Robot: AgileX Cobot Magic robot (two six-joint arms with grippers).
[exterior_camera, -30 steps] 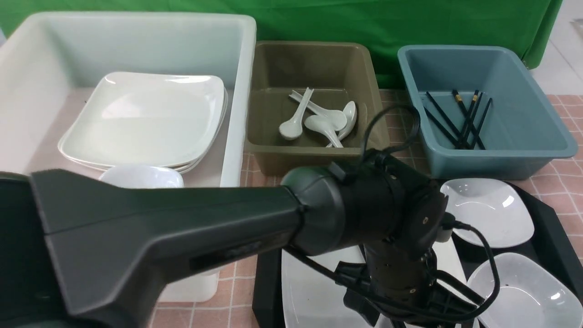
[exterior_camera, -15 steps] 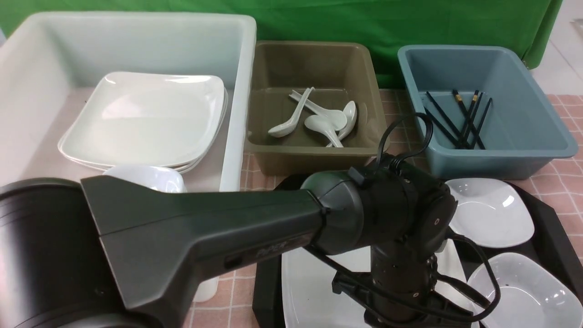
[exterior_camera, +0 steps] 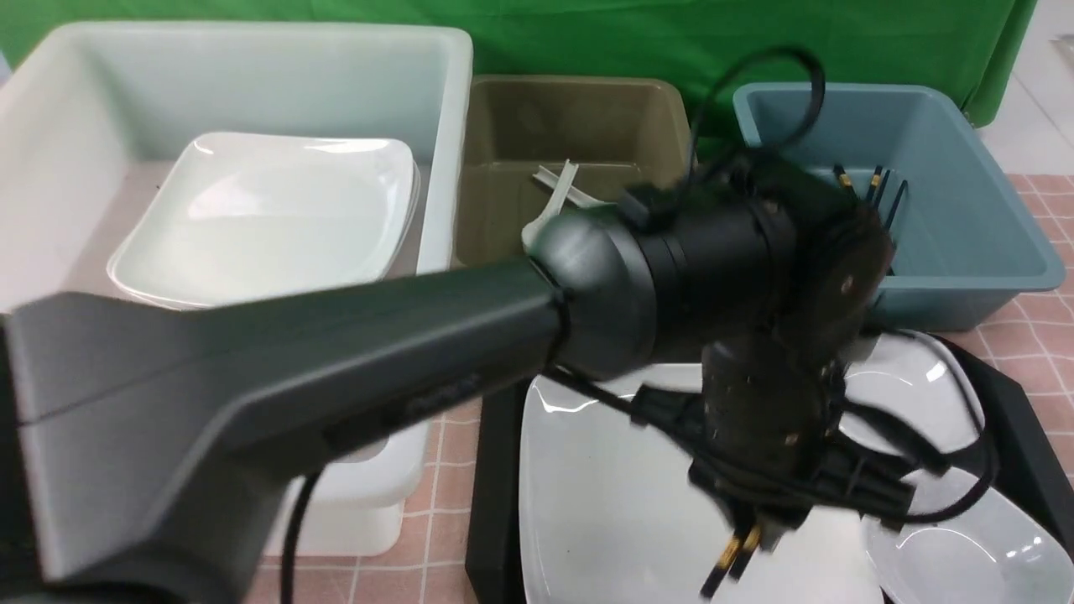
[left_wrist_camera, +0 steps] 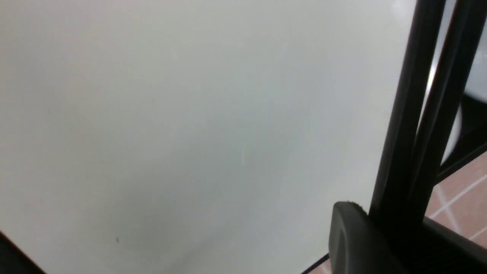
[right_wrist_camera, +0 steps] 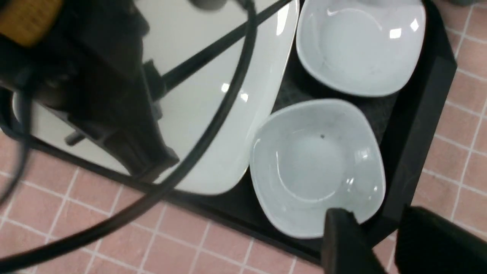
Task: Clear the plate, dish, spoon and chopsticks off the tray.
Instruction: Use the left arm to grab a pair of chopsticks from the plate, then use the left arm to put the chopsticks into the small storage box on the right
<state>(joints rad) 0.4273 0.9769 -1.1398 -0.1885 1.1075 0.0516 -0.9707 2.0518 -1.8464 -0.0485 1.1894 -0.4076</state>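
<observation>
Left gripper (left_wrist_camera: 392,223) pinches the chopsticks (left_wrist_camera: 426,114) above the plate (exterior_camera: 621,495).
Its jaws are closed on them; right gripper (right_wrist_camera: 376,219) stands partly open, empty.

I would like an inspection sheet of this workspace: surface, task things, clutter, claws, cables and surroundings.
Surface: pinkish tiled top; black tray on it.
Task things: large white plate and two small white dishes in the tray; black chopsticks in the left claw. No spoon seen in the visible part of the tray.
Clutter: nothing seen loose on the visible tiles.
Claws: left closed on the chopsticks; right claw apart, nothing seen between its fingers.
Cables: one loops beside the left wrist.
Surroundings: white tub with plates, brown tub with spoons, blue tub with chopsticks, green cloth behind.
</observation>
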